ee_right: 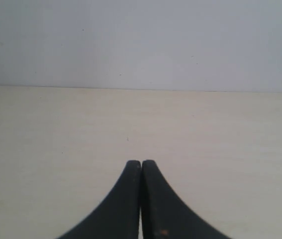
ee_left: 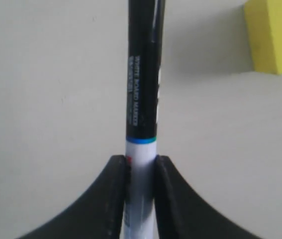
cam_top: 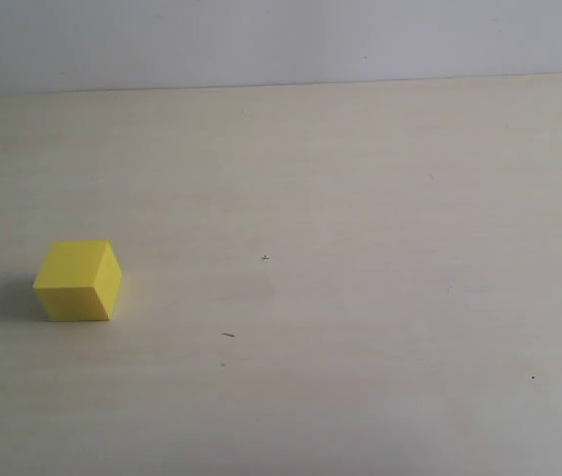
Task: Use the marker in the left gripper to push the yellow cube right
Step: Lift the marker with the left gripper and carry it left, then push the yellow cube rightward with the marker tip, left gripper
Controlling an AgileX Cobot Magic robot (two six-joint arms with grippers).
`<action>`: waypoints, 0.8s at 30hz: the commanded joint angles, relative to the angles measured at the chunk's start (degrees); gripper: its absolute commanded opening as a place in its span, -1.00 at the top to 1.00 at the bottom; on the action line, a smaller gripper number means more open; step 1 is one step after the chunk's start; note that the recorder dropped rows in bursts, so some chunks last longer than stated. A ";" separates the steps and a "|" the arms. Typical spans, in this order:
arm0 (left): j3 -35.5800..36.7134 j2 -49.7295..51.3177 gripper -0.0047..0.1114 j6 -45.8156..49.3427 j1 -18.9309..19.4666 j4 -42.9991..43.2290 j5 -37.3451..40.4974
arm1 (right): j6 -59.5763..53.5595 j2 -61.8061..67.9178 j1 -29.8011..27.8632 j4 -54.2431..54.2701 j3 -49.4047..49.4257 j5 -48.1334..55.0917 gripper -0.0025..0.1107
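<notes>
Marker sits pinched in the left gripper, apart from the yellow cube; right gripper fingers pressed together, empty.

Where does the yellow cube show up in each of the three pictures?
Exterior view: the yellow cube sits low on the left of the table.
Left wrist view: part of the yellow cube shows at the picture's edge, apart from the marker held in the left gripper.
Right wrist view: not in it; the shut right gripper shows.
Shared landmark: the pale table, in all three.
</notes>
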 commanded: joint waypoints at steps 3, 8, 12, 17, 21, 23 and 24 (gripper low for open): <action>0.28 4.68 0.92 11.38 2.40 8.60 -17.39 | -0.27 -0.27 -0.35 0.05 0.25 -0.37 0.96; 0.28 10.66 0.92 42.04 4.44 8.93 -18.18 | -0.27 -0.27 -0.35 0.05 0.25 -0.37 0.96; 0.28 14.95 0.92 56.89 5.14 7.79 -18.54 | -0.27 -0.27 -0.35 0.05 0.25 -0.37 0.96; 0.28 19.86 0.92 59.05 5.81 7.24 -18.80 | -0.27 -0.27 -0.35 0.05 0.25 -0.37 0.96; 0.28 21.71 0.92 62.92 5.81 4.08 -17.65 | -0.27 -0.27 -0.35 0.05 0.25 -0.37 0.96; 0.28 21.71 0.92 63.60 5.81 2.35 -17.65 | -0.27 -0.27 -0.35 0.05 0.25 -0.37 0.96; 0.28 21.71 0.92 64.20 5.81 1.45 -17.65 | -0.27 -0.27 -0.35 0.05 0.25 -0.37 0.96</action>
